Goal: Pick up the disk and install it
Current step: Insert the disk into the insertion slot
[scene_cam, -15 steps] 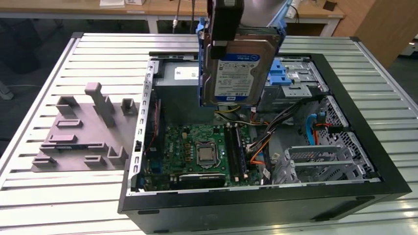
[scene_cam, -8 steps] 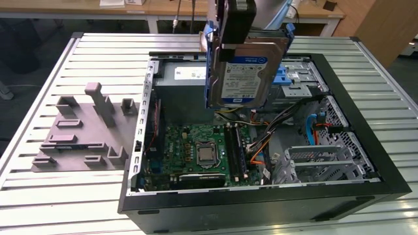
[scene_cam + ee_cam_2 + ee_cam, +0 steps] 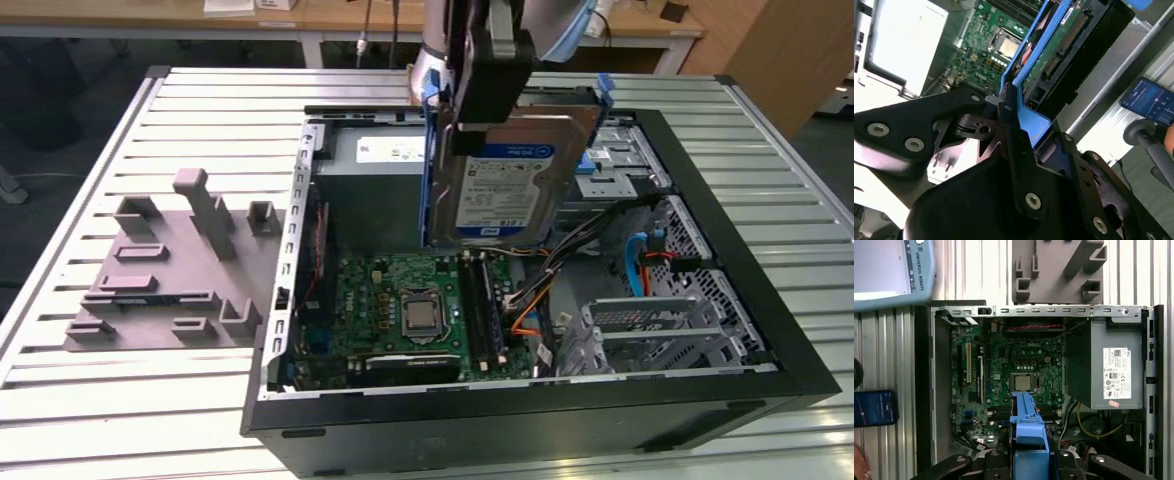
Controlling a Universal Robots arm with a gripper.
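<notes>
The disk (image 3: pixel 514 190) hangs upright above the open case (image 3: pixel 534 425), the fixture block (image 3: pixel 160 285) at the exterior view's left.

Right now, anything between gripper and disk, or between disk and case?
Nothing visible. The gripper is shut on the disk, holding it upright above the open case, over the circuit board. Cables lie in the case toward the exterior view's right of the disk.

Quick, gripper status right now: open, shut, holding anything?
Gripper: shut on the disk, gripping its blue frame and holding it on edge above the open computer case.
</notes>
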